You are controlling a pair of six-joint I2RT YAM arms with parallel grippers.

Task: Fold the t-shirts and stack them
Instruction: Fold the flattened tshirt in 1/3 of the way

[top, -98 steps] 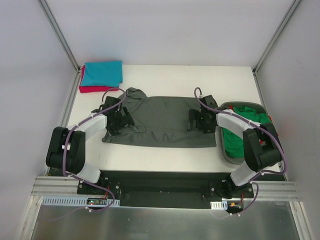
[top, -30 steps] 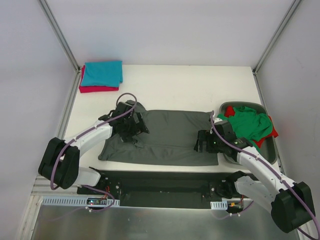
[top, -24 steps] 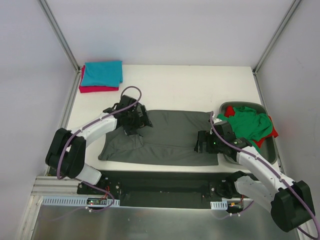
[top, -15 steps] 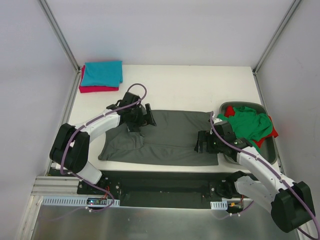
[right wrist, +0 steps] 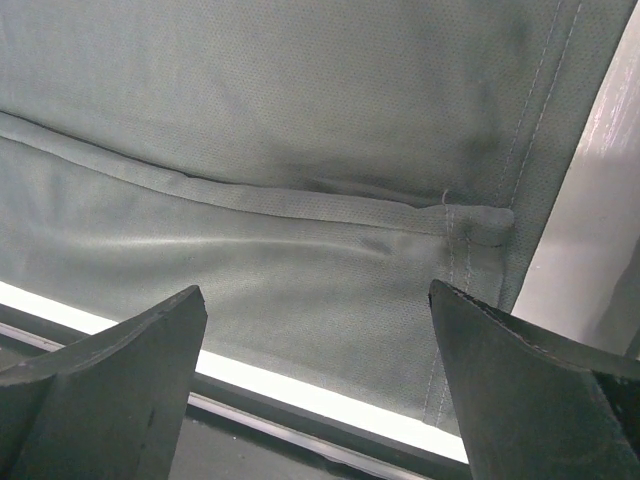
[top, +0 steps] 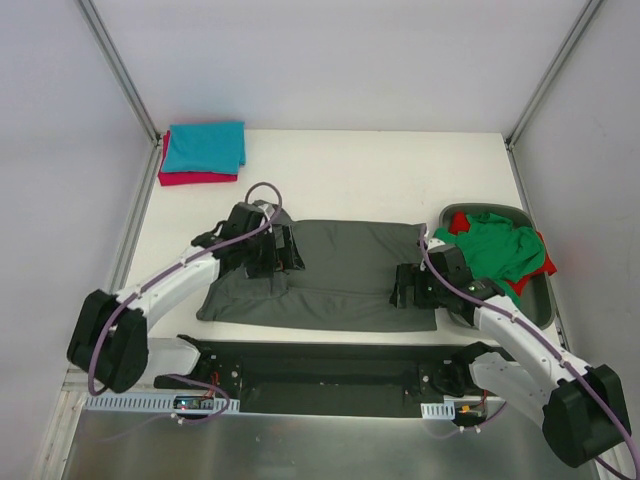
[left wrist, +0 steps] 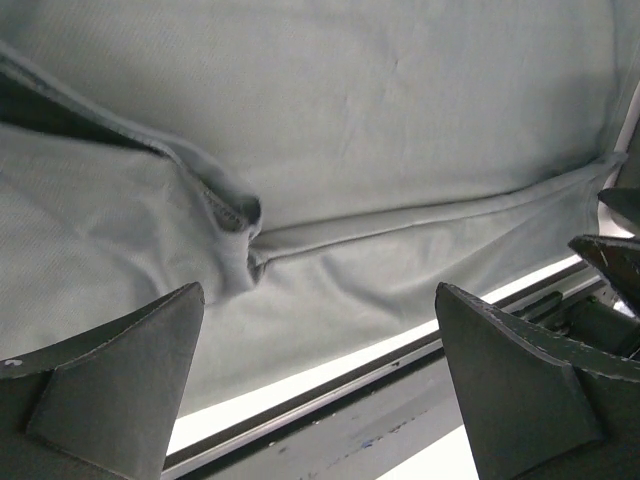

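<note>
Over the left half of the grey shirt [top: 345, 272] hangs the left gripper [top: 283, 252], its jaws spread wide with nothing between them; its wrist view shows a bunched ridge of the shirt's cloth with a stitched edge below the fingers [left wrist: 110, 380], and past it a long crease running toward the shirt's right end. Above the grey shirt's right near corner sits the right gripper [top: 401, 285], likewise spread wide and holding nothing; its own camera shows a folded, stitched hem crossing the cloth beneath it and meeting the side seam close to the corner, with a bare strip of white table [top: 350, 170] just beyond the shirt's edge. Whether the right gripper's fingertips touch the cloth cannot be told. The grey shirt itself lies flat, spread lengthwise from left to right on the table's near part, its left end rumpled under the left arm. Just right of the grey shirt stands a dark tub [top: 536, 302] holding a crumpled green shirt [top: 492, 250], with a red shirt [top: 546, 268] showing beneath it. Well beyond the grey shirt's left end, a folded teal shirt [top: 205, 147] rests on a folded crimson shirt [top: 196, 179].
</note>
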